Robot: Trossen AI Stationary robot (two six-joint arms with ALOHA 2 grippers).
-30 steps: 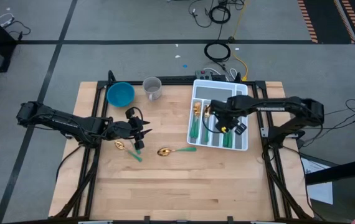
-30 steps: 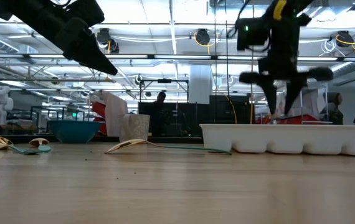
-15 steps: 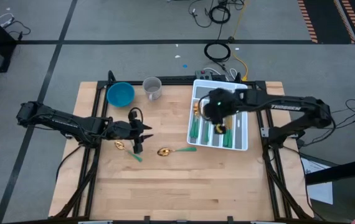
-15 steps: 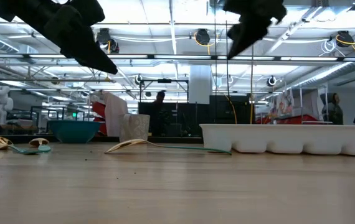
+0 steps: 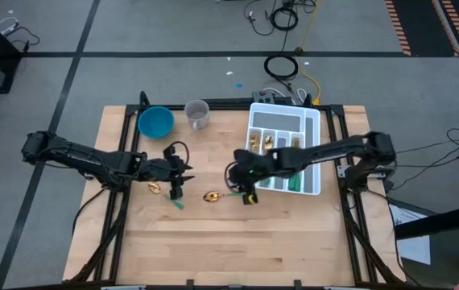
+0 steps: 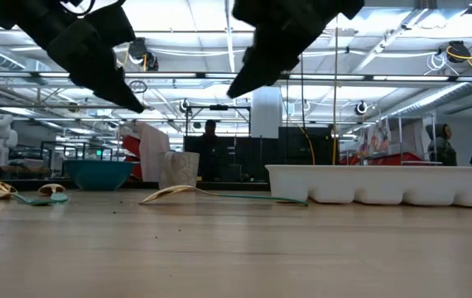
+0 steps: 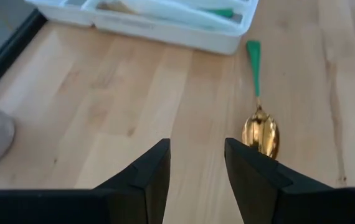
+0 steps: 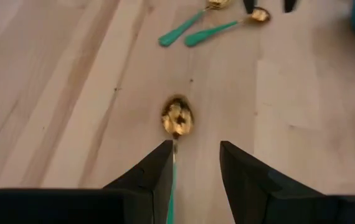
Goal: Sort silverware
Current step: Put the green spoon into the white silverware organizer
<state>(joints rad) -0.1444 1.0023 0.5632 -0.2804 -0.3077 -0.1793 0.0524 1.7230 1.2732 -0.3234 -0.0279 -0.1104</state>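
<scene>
Pale wooden table (image 5: 213, 242) sits on a grey floor with dark tape lines, and beyond it the low view looks into a large hall with ceiling lights. At the table's far side stand a blue bowl (image 5: 155, 122) and a grey cup (image 5: 197, 113), and toward the right lies a white tray (image 5: 311, 121) with green-handled silverware (image 5: 294, 183) in its compartments. Near the middle of the table lies a lone spoon (image 5: 220, 195) with a gold head and green handle. The right gripper (image 5: 248, 193) hangs above this spoon's handle, its fingers (image 8: 149, 174) parted with nothing between them; in the right wrist view the handle runs into the gap between them. Left of the spoon lie two more spoons (image 5: 165, 193) close together, gold heads to the left. The left gripper (image 5: 178, 187) hovers over these two, its fingers (image 7: 143, 177) apart and empty. In the low view both arms are well above the tabletop.
</scene>
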